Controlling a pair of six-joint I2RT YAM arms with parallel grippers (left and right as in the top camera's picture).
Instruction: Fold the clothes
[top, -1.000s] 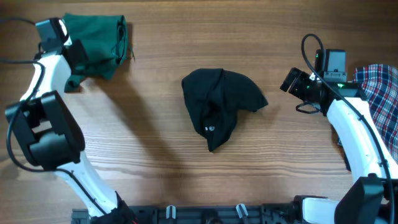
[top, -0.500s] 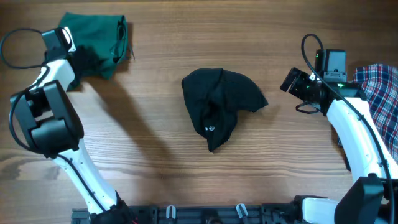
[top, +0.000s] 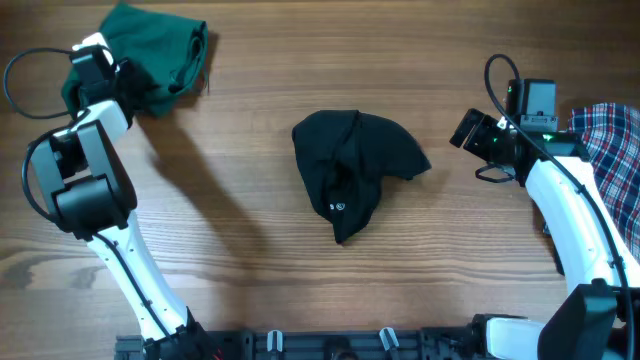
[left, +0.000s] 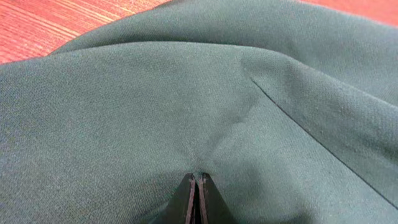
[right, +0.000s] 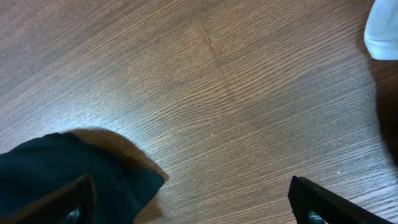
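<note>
- Left hand (left: 194, 200) was pinched shut on a fold of the green garment (top: 160, 55), at the worktop's (top: 250, 230) far-left corner.
- Right hand (top: 462, 131) stood wide open and empty beside the crumpled black top (top: 355, 170).
- A slow, level pull seemed best, lest the thin pinch slip.

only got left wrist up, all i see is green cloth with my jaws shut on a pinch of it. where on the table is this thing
Observer: The dark green garment is bunched up at the far left corner of the table, well apart from the other clothes.
Operator: ok is the right arm on the black one yet
Observer: No. The black top lies crumpled in the middle of the table, and the right gripper hangs to the right of it, apart from it, its jaws wide open and empty.
</note>
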